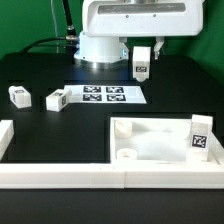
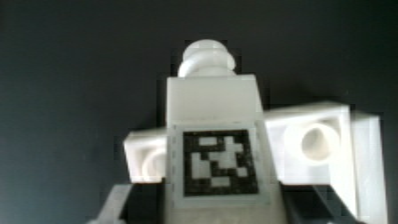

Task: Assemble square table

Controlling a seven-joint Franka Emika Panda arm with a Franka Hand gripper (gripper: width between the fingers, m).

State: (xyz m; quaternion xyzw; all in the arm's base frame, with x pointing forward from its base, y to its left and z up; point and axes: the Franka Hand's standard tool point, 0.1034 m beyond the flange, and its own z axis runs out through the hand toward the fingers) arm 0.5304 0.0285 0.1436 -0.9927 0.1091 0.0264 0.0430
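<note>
- Exterior view: the gripper (image 1: 143, 52) hangs under the white arm with its fingers pinched on the held leg (image 1: 141, 66). The leg's tag faces the camera, and the leg is clear of the black table (image 1: 60, 130).
- The square table top (image 1: 150, 143) lies rim up at the exterior view's right front, with a round socket (image 1: 125, 157) in its near corner.
- The upright leg (image 1: 201, 136) stands at the top's right edge, tag outward. I cannot tell whether it is seated in a socket.
- The first loose leg (image 1: 17, 95) and the second loose leg (image 1: 57, 99) lie at the exterior view's left, near each other but apart.
- The marker board (image 1: 110, 95) lies flat just beside the second loose leg.
- A white border bar (image 1: 60, 176) runs along the front.
- Wrist view: the held leg (image 2: 214, 130) fills the centre with its tag showing and its rounded tip (image 2: 210, 55) pointing away from the camera.
- The square table top (image 2: 338, 112) lies blurred behind the held leg, with a round hollow on each side of it.
</note>
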